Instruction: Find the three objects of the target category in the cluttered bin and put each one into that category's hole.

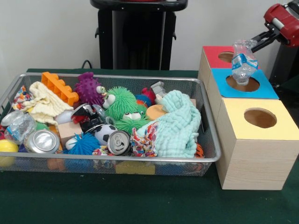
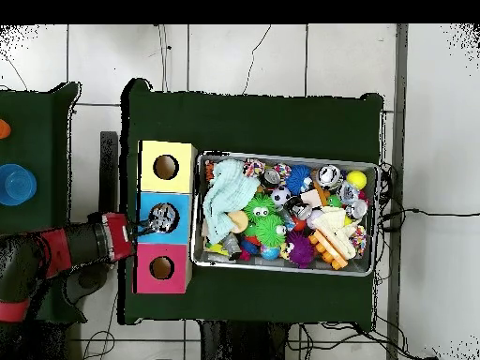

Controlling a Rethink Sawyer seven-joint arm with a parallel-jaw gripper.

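Note:
My gripper (image 1: 252, 45) reaches in from the right and is shut on the base of a see-through bottle with a blue label (image 1: 243, 63). The bottle hangs neck down above the blue-topped box's hole (image 1: 254, 87), just in front of the red-topped box's hole (image 1: 226, 57). In the overhead view my gripper (image 2: 143, 226) holds the bottle (image 2: 163, 217) over the blue box, next to the red box's hole (image 2: 161, 268). A crumpled clear bottle (image 1: 18, 125) lies at the left end of the wire mesh bin (image 1: 140, 77). No third bottle shows.
The bin (image 2: 281, 157) is heaped with toys, a mint cloth (image 1: 175, 126), and two silver cans (image 1: 42, 141) (image 1: 118, 142). The yellow-topped box (image 1: 275, 128) stands nearest the camera. A blue round thing (image 2: 16, 184) sits on a side table.

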